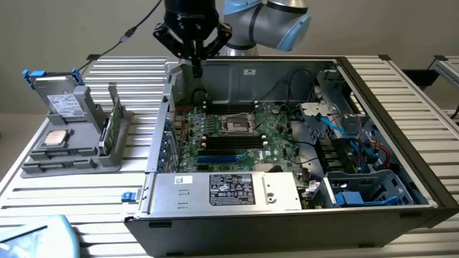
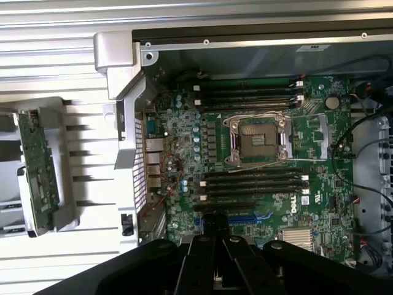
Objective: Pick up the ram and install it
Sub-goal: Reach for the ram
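A slatted bench (image 1: 86, 188) carries an open computer case (image 1: 287, 231) and a grey holder (image 1: 72, 161). A green card stands on edge in that holder; the hand (image 1: 195, 67) hangs over the case, fully closed, empty.

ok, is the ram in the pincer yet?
No, the ram is apart from the pincer.

The Universal Robots arm (image 1: 262, 21) is showing silver-grey tubular links and a light-blue joint cap (image 1: 300, 24) beside the gripper (image 1: 195, 69). The gripper is wearing a matte black housing with small white lettering (image 1: 192, 16), tapering into slim black fingers (image 1: 195, 56). A thin dark cable (image 1: 145, 17) is running just beside the gripper.
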### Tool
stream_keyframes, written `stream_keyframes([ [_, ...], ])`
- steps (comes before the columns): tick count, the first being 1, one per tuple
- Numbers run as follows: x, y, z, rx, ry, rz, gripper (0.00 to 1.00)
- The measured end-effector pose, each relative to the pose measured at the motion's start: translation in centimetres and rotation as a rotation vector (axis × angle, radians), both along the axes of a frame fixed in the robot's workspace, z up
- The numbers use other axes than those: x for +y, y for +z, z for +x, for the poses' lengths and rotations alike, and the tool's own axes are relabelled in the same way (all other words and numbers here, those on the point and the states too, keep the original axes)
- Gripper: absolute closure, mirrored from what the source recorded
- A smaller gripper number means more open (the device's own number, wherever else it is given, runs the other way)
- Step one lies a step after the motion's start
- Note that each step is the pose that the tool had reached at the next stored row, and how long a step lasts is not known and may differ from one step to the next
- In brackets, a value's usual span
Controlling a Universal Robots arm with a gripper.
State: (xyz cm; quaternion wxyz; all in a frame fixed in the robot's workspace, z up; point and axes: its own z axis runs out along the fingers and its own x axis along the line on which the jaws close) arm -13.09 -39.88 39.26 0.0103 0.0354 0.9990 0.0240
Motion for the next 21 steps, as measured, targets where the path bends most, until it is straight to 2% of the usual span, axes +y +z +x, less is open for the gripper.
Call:
stream_keyframes([
  [21, 0.00, -0.07, -8.9, -0.0002, 0.000, 0.0000, 0.90],
])
